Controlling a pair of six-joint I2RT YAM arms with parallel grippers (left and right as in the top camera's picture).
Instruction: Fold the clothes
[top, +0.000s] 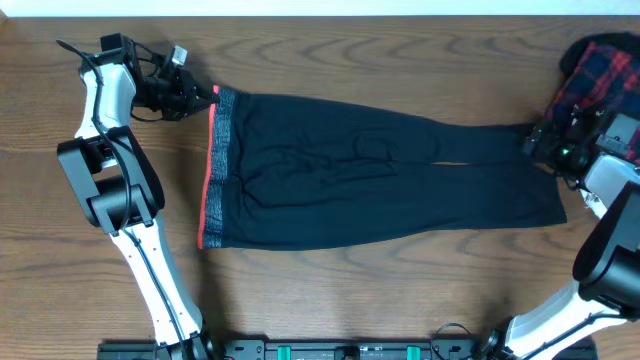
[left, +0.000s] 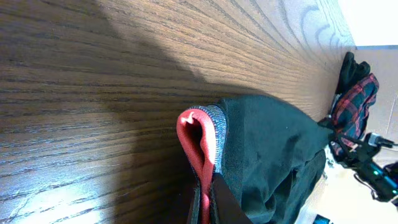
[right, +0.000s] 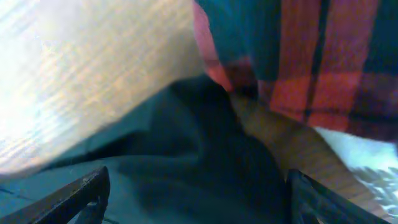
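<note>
The clothes (top: 380, 180), long black trousers, lie flat across the table with the grey-flecked, red-edged waistband (top: 218, 170) at the left and the leg ends at the right. My left gripper (top: 205, 95) is shut on the waistband's far corner; in the left wrist view the red edge (left: 198, 146) runs down between the closed fingers (left: 224, 202). My right gripper (top: 535, 140) hovers at the far leg end with its fingers (right: 74, 193) spread wide over black fabric (right: 186, 162), nothing clamped between them.
A red-and-black plaid garment (top: 600, 75) lies bunched at the table's far right, close behind the right gripper, and fills the top right of the right wrist view (right: 323, 56). Wood tabletop (top: 350, 60) surrounds the trousers.
</note>
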